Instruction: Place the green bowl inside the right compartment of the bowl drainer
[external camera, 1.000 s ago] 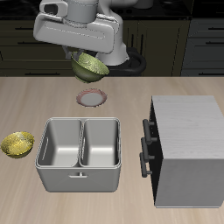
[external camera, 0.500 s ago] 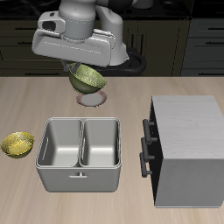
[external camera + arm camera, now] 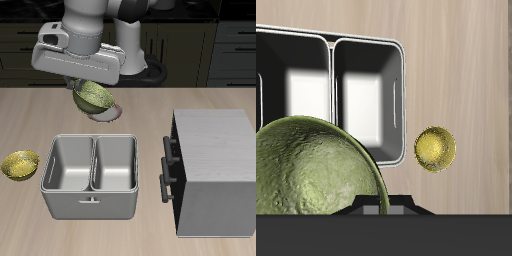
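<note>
The green bowl (image 3: 94, 96) hangs tilted in the air under the hand, with my gripper (image 3: 89, 85) shut on its rim. It is behind the bowl drainer (image 3: 91, 139) and above the table's back part. The wrist view shows the green bowl's (image 3: 311, 175) mottled, shiny inside up close, with the bowl drainer's (image 3: 332, 42) two square wells beyond it, both with nothing in them. My fingertips show at the bowl's rim, one on each side of it.
A small yellow-green bowl (image 3: 20, 164) (image 3: 435, 148) lies on the table beside the drainer. A pink-rimmed plate (image 3: 109, 113) sits under and just behind the held bowl. A big grey box with black handles (image 3: 212, 170) stands on the drainer's other side.
The arm has carried the green bowl sideways, away from the grey box, and a little lower. It is still at the pink plate but has come closer to the drainer.
</note>
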Controlling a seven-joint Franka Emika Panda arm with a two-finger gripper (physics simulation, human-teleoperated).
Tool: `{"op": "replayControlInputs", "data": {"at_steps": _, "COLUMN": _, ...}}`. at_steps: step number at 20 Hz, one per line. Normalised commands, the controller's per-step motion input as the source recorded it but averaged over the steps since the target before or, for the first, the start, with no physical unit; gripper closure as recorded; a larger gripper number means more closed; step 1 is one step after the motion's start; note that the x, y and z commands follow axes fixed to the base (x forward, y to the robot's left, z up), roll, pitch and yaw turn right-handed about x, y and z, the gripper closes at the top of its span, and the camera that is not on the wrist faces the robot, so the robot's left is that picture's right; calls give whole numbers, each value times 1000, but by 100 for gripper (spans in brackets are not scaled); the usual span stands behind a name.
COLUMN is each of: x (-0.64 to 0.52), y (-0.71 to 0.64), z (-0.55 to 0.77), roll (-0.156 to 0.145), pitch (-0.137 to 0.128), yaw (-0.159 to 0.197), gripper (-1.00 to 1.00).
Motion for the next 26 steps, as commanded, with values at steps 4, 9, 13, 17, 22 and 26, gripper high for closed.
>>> {"op": "replayControlInputs", "data": {"at_steps": 4, "x": -4, "y": -133, "z": -86, "roll": -24, "pitch": 7, "yaw": -9, "gripper": 100}}
{"op": "replayControlInputs", "data": {"at_steps": 9, "x": -5, "y": -139, "z": -91, "roll": -20, "pitch": 9, "yaw": -10, "gripper": 100}}
{"op": "replayControlInputs", "data": {"at_steps": 13, "x": 33, "y": -39, "z": -177, "roll": 7, "pitch": 16, "yaw": -6, "gripper": 100}}
{"op": "replayControlInputs", "data": {"at_steps": 17, "x": 4, "y": 42, "z": -216, "roll": 18, "pitch": 10, "yaw": 9, "gripper": 100}}
{"op": "replayControlInputs", "data": {"at_steps": 22, "x": -3, "y": 91, "z": -252, "roll": 26, "pitch": 1, "yaw": 32, "gripper": 100}}
{"op": "replayControlInputs", "data": {"at_steps": 26, "x": 13, "y": -338, "z": 74, "roll": -55, "pitch": -9, "yaw": 6, "gripper": 100}}
